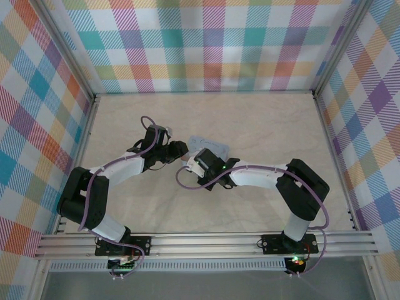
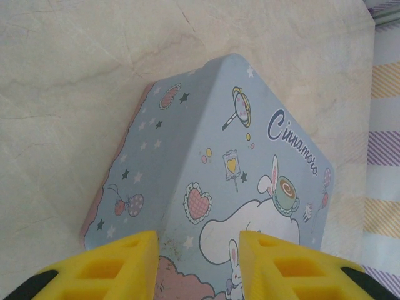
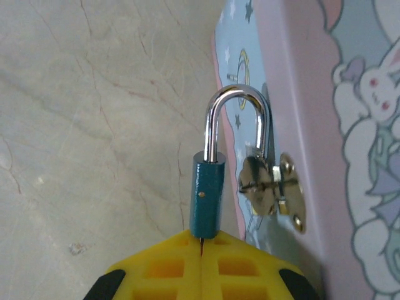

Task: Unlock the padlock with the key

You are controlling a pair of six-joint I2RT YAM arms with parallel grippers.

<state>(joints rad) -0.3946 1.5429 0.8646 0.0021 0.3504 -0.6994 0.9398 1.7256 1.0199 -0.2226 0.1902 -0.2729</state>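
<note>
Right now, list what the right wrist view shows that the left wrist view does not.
Right wrist: the padlock, its teal body pinched in the shut right gripper, its silver shackle reaching the metal clasp. Left wrist: the white cartoon character on the lid, with the left gripper above that end. Both: the pale blue tin and the marble table.

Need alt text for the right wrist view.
A teal padlock with a silver shackle stands up from the closed yellow fingertips of the right tool. The shackle's free leg reaches the metal hasp on a pink-and-blue cartoon tin, over a marble-look table.
</note>
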